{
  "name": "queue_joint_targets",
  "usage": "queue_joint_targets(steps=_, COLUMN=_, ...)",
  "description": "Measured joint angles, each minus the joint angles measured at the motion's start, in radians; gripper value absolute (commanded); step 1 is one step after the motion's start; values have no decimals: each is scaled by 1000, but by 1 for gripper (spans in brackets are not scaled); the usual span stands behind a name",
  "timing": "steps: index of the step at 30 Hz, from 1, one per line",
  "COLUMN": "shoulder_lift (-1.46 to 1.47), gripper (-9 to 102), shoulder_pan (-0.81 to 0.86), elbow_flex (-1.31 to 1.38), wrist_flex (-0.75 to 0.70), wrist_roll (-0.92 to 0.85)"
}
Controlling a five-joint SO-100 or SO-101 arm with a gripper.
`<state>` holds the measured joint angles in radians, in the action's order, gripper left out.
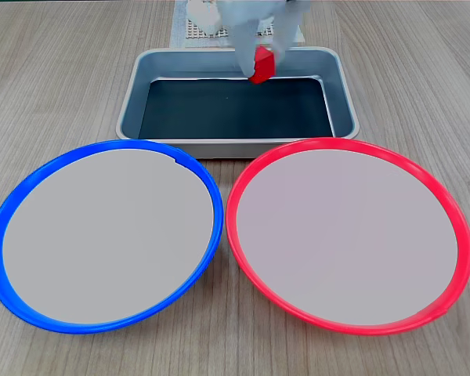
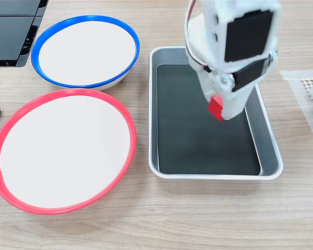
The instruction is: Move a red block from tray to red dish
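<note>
A fixed view from the front showed the gripper (image 1: 258, 63) closed on the red block (image 1: 261, 64), with the block raised clear of the black bottom of the tray (image 1: 133, 94) and positioned over the tray's far edge, right of centre. The red dish (image 1: 454, 235) lay on the table just beside the tray's near wall, off its near right corner in that view, and was empty. The blue-rimmed dish (image 1: 0, 243) sat beside it to the left, their rims almost touching. In the other fixed view the block (image 2: 215, 108) hung between the white fingers (image 2: 235, 104) above the tray (image 2: 152, 104), and the red dish (image 2: 126, 114) lay to the left, beyond the tray's left wall. Judged from this, the carry had to cross that wall towards the red dish, away from the blue-rimmed dish (image 2: 130, 39)
</note>
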<state>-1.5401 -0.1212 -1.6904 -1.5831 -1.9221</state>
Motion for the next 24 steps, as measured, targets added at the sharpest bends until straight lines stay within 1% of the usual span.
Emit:
queue_joint_targets(steps=2, shoulder_lift=0, gripper=0, shoulder_pan=-18, elbow_flex=54, wrist_flex=25, wrist_roll=57)
queue_joint_targets(steps=3, shoulder_lift=18, gripper=0, shoulder_pan=-41, elbow_flex=141, wrist_flex=127, wrist_roll=178)
queue_joint_targets(steps=4, shoulder_lift=41, gripper=0, shoulder_pan=-55, elbow_flex=216, wrist_flex=187, wrist_roll=282)
queue_joint_targets(steps=5, shoulder_lift=67, gripper=0, shoulder_pan=-57, elbow_flex=259, wrist_flex=250, wrist_roll=345)
queue_joint_targets(steps=7, shoulder_lift=155, gripper=0, shoulder_pan=-51, elbow_flex=351, wrist_flex=443, wrist_roll=532)
queue_joint_targets(steps=11, shoulder_lift=288, gripper=0, shoulder_pan=-69, elbow_flex=388, wrist_flex=735, wrist_roll=723)
queue_joint_targets(steps=13, shoulder_lift=354, gripper=0, shoulder_pan=-58, elbow_flex=388, wrist_flex=827, wrist_roll=755)
queue_joint_targets(steps=15, shoulder_lift=407, gripper=1, shoulder_pan=-69, elbow_flex=390, wrist_flex=873, wrist_roll=753)
queue_joint_targets(steps=17, shoulder_lift=425, gripper=3, shoulder_pan=-74, elbow_flex=382, wrist_flex=877, wrist_roll=732)
queue_joint_targets(steps=20, shoulder_lift=431, gripper=11, shoulder_pan=-51, elbow_flex=362, wrist_flex=876, wrist_roll=664)
queue_joint_targets(steps=21, shoulder_lift=430, gripper=16, shoulder_pan=-55, elbow_flex=351, wrist_flex=876, wrist_roll=632)
queue_joint_targets(steps=24, shoulder_lift=430, gripper=18, shoulder_pan=-51, elbow_flex=341, wrist_flex=877, wrist_roll=607)
